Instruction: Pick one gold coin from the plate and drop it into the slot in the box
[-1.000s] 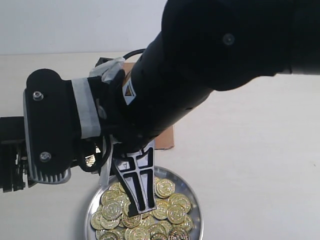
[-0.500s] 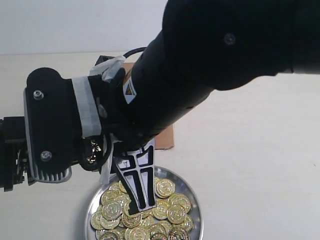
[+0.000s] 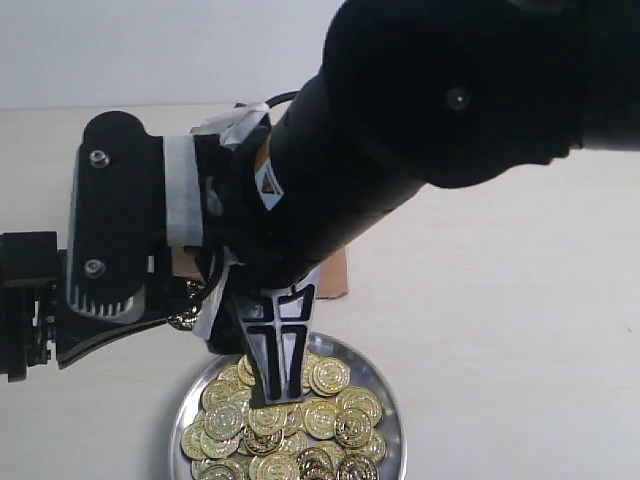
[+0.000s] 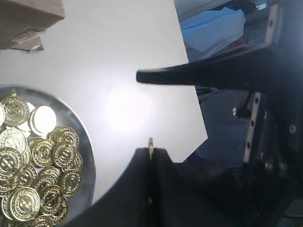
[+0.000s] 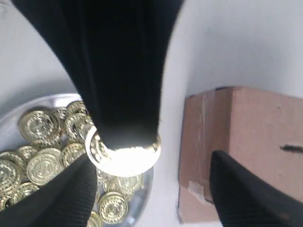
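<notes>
The silver plate point(image 3: 392, 412) holds a heap of gold coins point(image 3: 335, 425) near the front edge. My left gripper point(image 4: 150, 150) is shut on one gold coin point(image 4: 150, 143), seen edge-on between the pads. From the right wrist that coin point(image 5: 125, 158) hangs by the plate's rim point(image 5: 57, 98), under the left gripper's black fingers point(image 5: 123, 85). My right gripper point(image 5: 152, 163) is open, with one ribbed finger point(image 3: 275, 355) above the coins. The brown box point(image 5: 236, 142) stands behind the plate, its dark slot point(image 5: 291, 149) on top. The arm hides most of the box point(image 3: 335, 282).
The right arm's bulky black body point(image 3: 420, 120) and taped wrist block point(image 3: 115, 240) fill the scene's middle. The left arm's gripper end is at the far left. White tabletop point(image 3: 500, 330) lies right of the plate. A table edge point(image 4: 191, 94) shows beyond the left gripper.
The right arm's wrist block has shifted up and to the right, and its ribbed finger now stands more upright over the coins. The left gripper still holds its coin.
</notes>
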